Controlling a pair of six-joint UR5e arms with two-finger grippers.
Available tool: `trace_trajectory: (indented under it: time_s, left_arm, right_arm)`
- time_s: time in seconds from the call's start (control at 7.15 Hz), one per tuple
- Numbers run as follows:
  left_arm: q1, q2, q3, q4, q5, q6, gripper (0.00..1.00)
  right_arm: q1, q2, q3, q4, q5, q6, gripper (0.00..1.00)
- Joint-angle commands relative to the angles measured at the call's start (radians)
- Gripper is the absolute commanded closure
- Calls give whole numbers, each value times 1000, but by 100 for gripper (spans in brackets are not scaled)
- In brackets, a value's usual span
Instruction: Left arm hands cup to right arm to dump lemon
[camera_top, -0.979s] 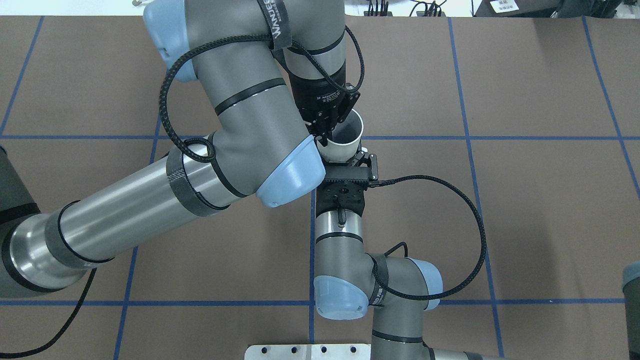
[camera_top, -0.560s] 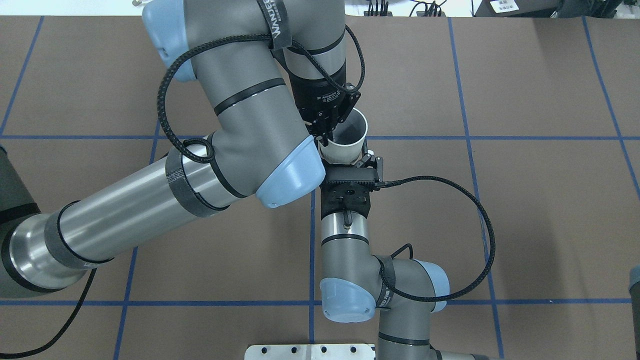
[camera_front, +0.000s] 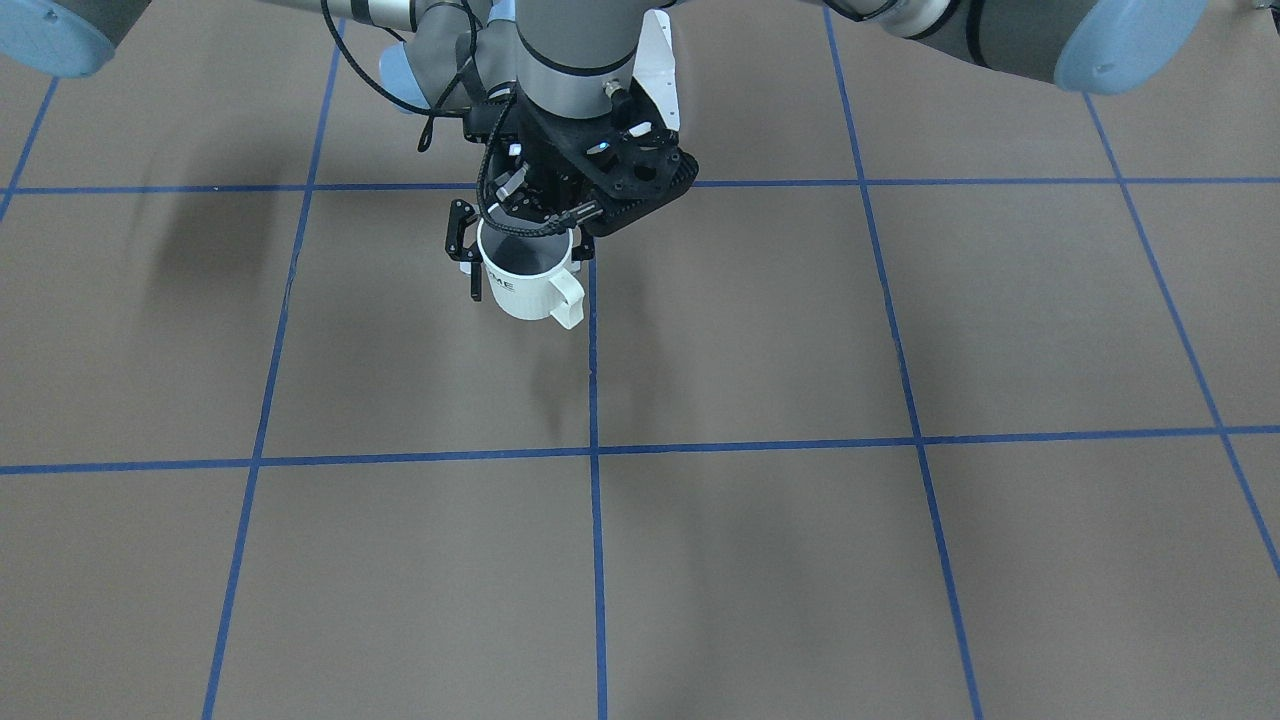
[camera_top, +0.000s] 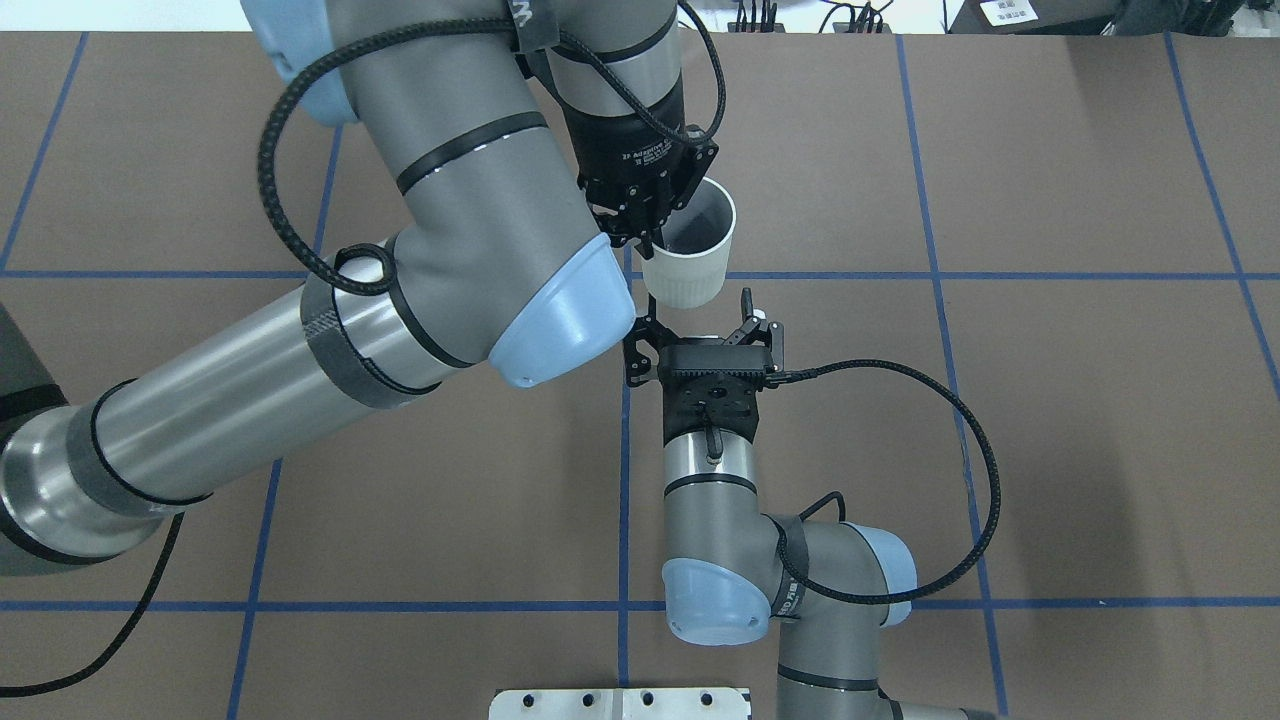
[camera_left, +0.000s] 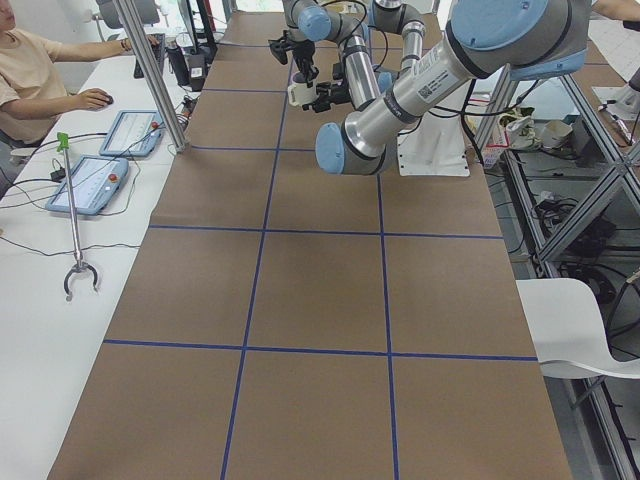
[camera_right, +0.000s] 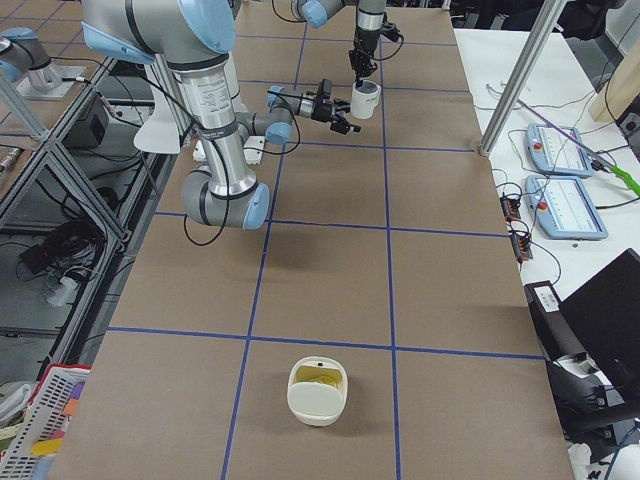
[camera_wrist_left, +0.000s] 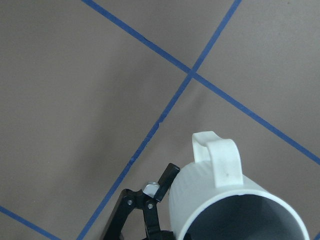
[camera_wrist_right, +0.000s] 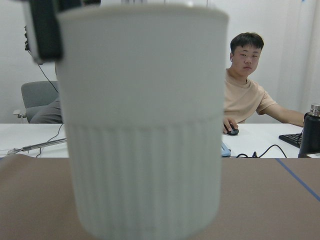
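Note:
The white cup (camera_top: 690, 250) hangs upright above the table, with its handle (camera_front: 565, 290) pointing away from me and to my left. My left gripper (camera_top: 652, 235) points down and is shut on the cup's rim, one finger inside and one outside. My right gripper (camera_top: 700, 318) lies level just on my side of the cup, open. Its fingers (camera_front: 462, 240) are spread wide and apart from the cup's wall. In the right wrist view the cup (camera_wrist_right: 145, 125) fills the frame. The cup's grey inside shows only partly, and no lemon shows in it.
The brown table (camera_top: 1050, 450) is ruled by blue tape lines. A white bowl-like container (camera_right: 318, 390) with something yellowish inside sits near the table's end on my right. A person (camera_left: 30, 70) sits at the white side table, which holds control pendants (camera_left: 88, 185).
My right gripper has drawn back towards my base, from close around the cup's lower wall to clear of it, staying open. The left arm has shifted slightly, still holding the cup.

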Motion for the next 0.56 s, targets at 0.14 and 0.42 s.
trace_trajectory:
  time_s: [0.14,0.42]
  left_arm:
    - [-60,119,-167,0,0,38,100]
    - [-100,392,-360,3,0,289,100]
  right_arm:
    - [12,-72,9,45,79,-92,0]
    - [62,-96,8,238,247,-219,0]
